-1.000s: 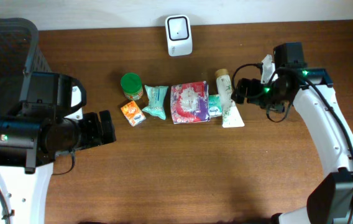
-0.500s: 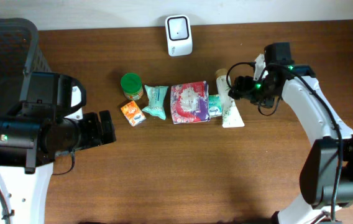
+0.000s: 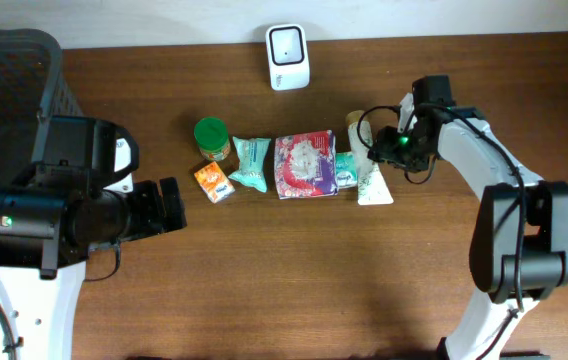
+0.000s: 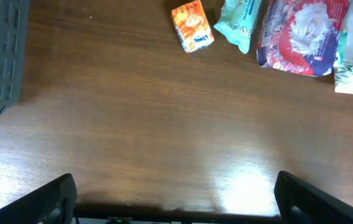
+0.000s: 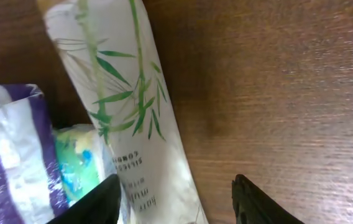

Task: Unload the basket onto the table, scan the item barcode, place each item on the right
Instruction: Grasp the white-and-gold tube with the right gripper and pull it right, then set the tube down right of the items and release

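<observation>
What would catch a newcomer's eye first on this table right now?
A row of small packaged goods runs across the middle of the table, from the green-lidded jar to the white bamboo-print tube at the right end. The right gripper straddles that tube with its jaws apart, and the white scanner sits alone at the far edge. The left gripper hangs open at the left, below the dark basket.

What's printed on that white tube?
Green bamboo stalks and leaves on the tube, clearest in the right wrist view.
</observation>
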Robot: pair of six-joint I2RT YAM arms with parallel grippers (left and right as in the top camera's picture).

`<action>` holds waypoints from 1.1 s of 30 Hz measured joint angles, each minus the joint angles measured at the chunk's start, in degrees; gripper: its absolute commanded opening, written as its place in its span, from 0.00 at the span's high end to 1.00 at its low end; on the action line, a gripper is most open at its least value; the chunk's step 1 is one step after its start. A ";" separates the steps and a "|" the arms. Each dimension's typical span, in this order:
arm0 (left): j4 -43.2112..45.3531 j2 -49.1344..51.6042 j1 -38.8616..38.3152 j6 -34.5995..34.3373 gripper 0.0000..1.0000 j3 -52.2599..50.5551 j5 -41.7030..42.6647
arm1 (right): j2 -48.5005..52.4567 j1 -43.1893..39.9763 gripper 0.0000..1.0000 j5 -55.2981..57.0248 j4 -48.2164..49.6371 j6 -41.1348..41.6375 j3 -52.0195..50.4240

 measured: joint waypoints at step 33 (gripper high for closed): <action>-0.02 0.02 0.00 0.00 0.01 0.00 0.00 | 3.17 2.14 0.31 18.80 -21.55 0.39 9.97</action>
